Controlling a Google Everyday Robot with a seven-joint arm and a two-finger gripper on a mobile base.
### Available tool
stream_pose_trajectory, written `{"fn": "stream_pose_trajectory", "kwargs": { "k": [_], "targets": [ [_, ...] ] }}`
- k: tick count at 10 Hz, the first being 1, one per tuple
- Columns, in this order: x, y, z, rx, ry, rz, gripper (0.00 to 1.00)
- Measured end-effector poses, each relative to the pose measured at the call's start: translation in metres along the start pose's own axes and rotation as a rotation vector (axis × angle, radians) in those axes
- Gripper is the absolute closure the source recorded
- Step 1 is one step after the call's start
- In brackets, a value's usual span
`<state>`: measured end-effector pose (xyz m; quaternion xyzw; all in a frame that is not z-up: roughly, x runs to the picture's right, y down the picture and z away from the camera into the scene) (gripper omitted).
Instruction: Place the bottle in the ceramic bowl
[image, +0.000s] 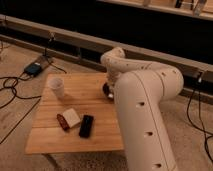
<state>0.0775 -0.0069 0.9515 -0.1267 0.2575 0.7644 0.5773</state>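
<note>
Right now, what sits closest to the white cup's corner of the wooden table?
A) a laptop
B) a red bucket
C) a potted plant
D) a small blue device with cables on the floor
D: a small blue device with cables lies on the floor just beyond the table corner where the white cup stands. The gripper is hidden behind the arm, near the dark bowl.

The robot's thick, white, smooth-shelled arm (145, 115) fills the right half of the camera view, rising from the lower right edge as a broad column marked by a line of small dark holes. At the top it bends through a rounded elbow and runs leftward into a narrower white wrist segment (116, 62), which curls downward. The two-finger gripper (108, 89) hangs below that wrist, mostly hidden behind the arm's own bulk.
</note>
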Motion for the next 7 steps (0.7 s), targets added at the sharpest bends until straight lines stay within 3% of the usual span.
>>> {"fn": "stream_pose_trajectory", "kwargs": {
  "k": [7],
  "targets": [
    [0.007, -0.006, -0.013, -0.009, -0.022, 0.000, 0.20]
  ]
}}
